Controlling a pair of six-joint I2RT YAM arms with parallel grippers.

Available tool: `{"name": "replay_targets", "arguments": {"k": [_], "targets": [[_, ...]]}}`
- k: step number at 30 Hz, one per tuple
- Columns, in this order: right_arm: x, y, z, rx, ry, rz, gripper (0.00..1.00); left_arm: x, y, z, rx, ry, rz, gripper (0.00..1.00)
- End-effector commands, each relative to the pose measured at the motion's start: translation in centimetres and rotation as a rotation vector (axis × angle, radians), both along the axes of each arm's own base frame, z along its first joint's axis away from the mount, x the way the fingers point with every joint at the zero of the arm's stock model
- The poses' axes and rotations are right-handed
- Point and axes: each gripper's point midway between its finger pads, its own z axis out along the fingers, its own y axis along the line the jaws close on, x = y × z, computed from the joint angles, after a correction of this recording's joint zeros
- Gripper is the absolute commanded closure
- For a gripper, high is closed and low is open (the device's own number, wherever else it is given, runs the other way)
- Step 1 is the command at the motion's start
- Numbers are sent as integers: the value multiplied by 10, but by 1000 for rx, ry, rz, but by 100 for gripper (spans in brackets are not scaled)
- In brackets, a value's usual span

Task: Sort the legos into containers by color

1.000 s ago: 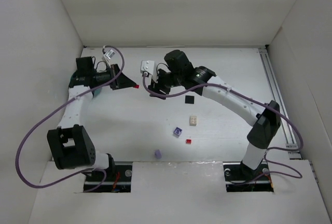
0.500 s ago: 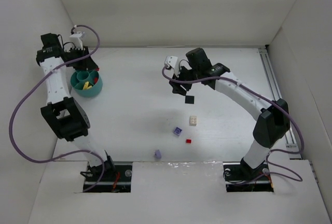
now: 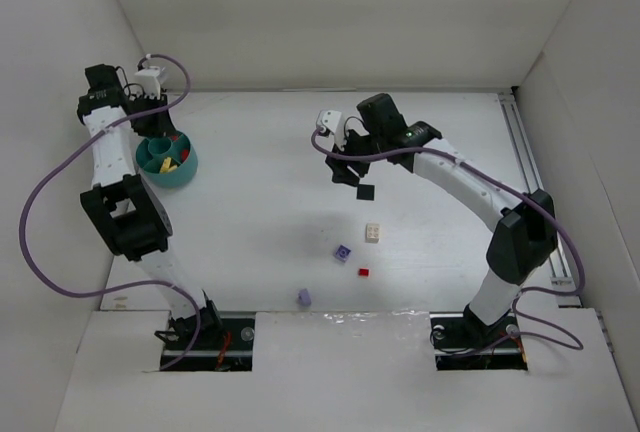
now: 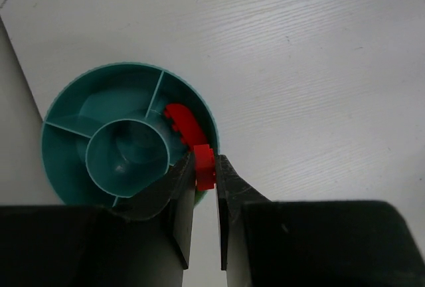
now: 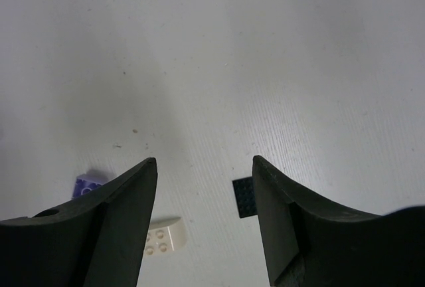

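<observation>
Five loose legos (image 3: 373, 233); one teal bowl (image 3: 171, 181)

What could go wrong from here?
1. The red brick in the left jaws hangs near the teal bowl's rim, by the compartment with a red piece. Released here, it may clip the rim and fall outside.
2. The black square, seen between the open right jaws, lies flat, so a pinch may slip off.

Flat white wooden tabletop (image 3: 260, 217), enclosed by plain white panel walls (image 3: 330, 22) at 9, 12 and 3 o'clock. Silver metal rail (image 3: 524, 150) at 3 o'clock. Lighting even.
</observation>
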Motion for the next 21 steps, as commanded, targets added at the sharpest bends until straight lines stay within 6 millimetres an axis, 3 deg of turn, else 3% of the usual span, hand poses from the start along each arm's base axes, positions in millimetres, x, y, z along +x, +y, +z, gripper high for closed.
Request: {"name": "replay_targets", "arguments": {"k": [1,4,15,21], "targets": [[3,9,19,40,-22,16,35,13,13,9,55,-42,22,92],[5,10,19,40,-22,16,35,15,15,-2,55,-17,27,91],[9,9,12,19,-14,2,35,27,2,-12,67,-5,-3,90],[8,5,8,3,-15,-11,35,29,8,-21,82,14,22,81]]}}
